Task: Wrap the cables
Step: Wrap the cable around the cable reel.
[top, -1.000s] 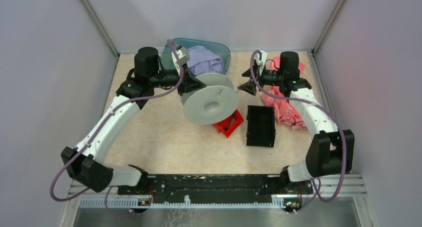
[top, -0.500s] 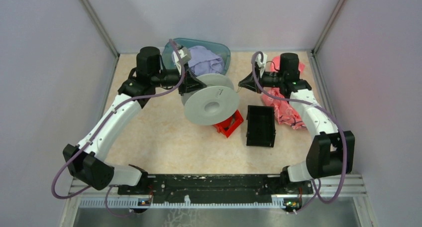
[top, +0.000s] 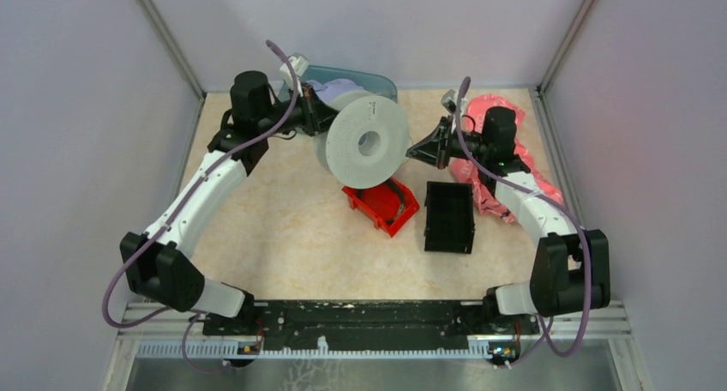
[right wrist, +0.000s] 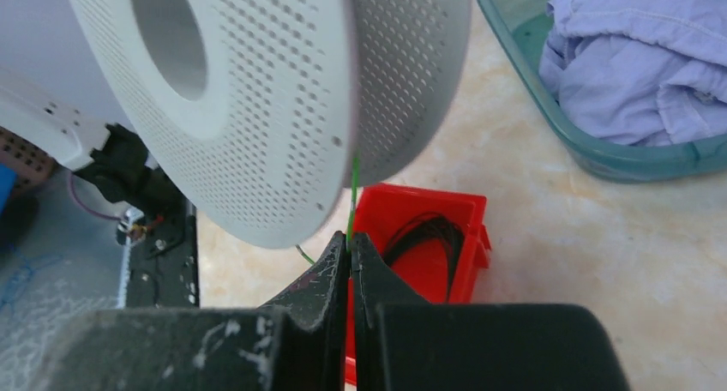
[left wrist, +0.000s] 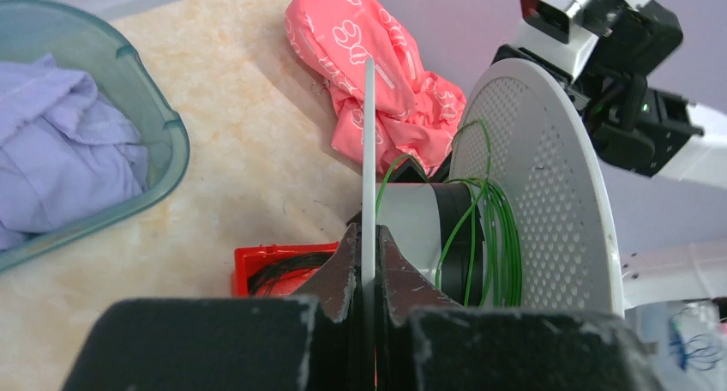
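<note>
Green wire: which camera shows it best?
The left wrist view: the green wire loops around the white spool. The right wrist view shows one short strand entering the right gripper. From the top it is too thin to see.

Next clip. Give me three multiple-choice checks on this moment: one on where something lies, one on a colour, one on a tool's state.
1. The lavender cloth lies: A. hung on a wall B. in the teal basin C. draped over an arm.
2. The wire pinched by the right tool is: A. orange B. white C. green.
3. The left tool is: A. shut on the white spool's flange B. open C. shut on a cloth.
Key: 1 B, the basin's wall rings it in the left wrist view; 2 C, a green strand rises from its closed jaws; 3 A, the flange sits clamped edge-on in its jaws.
</note>
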